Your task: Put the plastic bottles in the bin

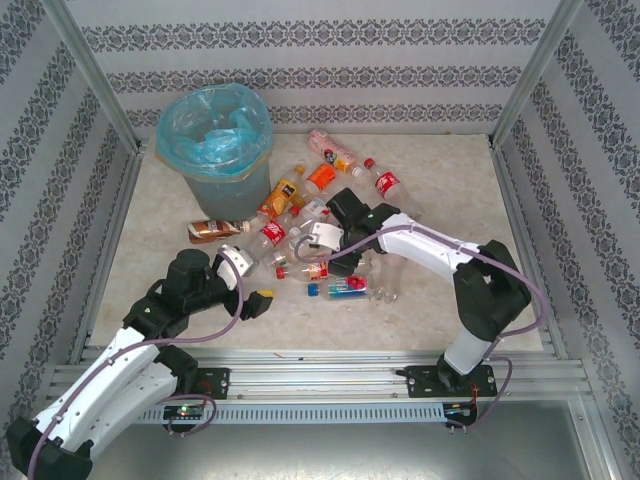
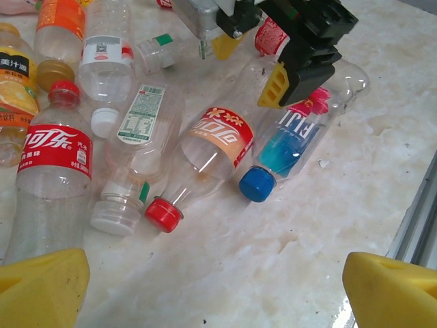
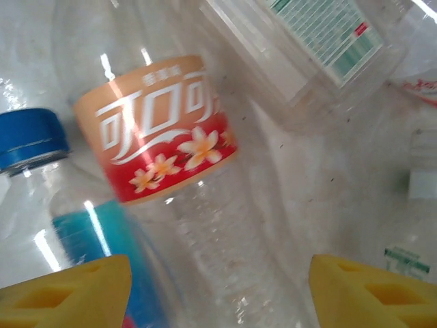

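Observation:
The bin [image 1: 215, 150] stands at the back left, lined with a light-blue bag. Several plastic bottles [image 1: 300, 215] lie scattered on the table to its right. My right gripper [image 3: 218, 294] is open, its yellow fingertips [image 3: 68, 294] on either side of the clear body of a lying bottle with a red and orange label [image 3: 160, 130]. A blue-capped bottle [image 3: 27, 140] lies against it. The left wrist view shows the same red-capped bottle [image 2: 205, 154] under the right gripper [image 2: 293, 75]. My left gripper [image 2: 215, 294] is open over bare table, in front of the bottles.
A Coca-Cola bottle [image 2: 54, 154] and a white-capped bottle [image 2: 133, 157] lie left of the red-capped one. A brown-labelled bottle [image 1: 212, 230] lies at the bin's foot. Patterned walls and metal posts enclose the table [image 1: 450, 160]; a metal rail [image 1: 330, 375] runs along the near edge.

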Motion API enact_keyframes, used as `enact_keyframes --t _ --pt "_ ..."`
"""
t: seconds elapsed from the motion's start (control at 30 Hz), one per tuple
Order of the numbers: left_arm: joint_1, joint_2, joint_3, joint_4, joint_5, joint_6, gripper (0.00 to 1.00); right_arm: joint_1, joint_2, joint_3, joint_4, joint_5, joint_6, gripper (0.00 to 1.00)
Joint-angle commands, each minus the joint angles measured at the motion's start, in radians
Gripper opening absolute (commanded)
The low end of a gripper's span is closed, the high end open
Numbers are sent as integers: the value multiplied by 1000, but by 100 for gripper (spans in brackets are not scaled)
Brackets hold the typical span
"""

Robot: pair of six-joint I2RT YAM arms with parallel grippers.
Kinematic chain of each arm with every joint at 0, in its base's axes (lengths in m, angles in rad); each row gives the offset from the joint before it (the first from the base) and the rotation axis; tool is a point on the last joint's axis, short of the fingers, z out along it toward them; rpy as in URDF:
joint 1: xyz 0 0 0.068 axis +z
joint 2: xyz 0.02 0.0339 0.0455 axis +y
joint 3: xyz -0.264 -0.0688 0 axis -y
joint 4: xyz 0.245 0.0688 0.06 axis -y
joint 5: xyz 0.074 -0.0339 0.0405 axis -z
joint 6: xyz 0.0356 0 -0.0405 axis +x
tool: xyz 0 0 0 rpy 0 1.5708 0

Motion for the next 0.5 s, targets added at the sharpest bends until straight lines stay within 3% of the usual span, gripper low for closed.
enact_keyframes --t 0.0,0.47 --pt "-9 -7 -9 15 -24 43 96 -26 30 43 -1 -99 -99 73" --pt "-9 9 -15 23 -30 52 99 -53 110 77 -60 -178 -192 77"
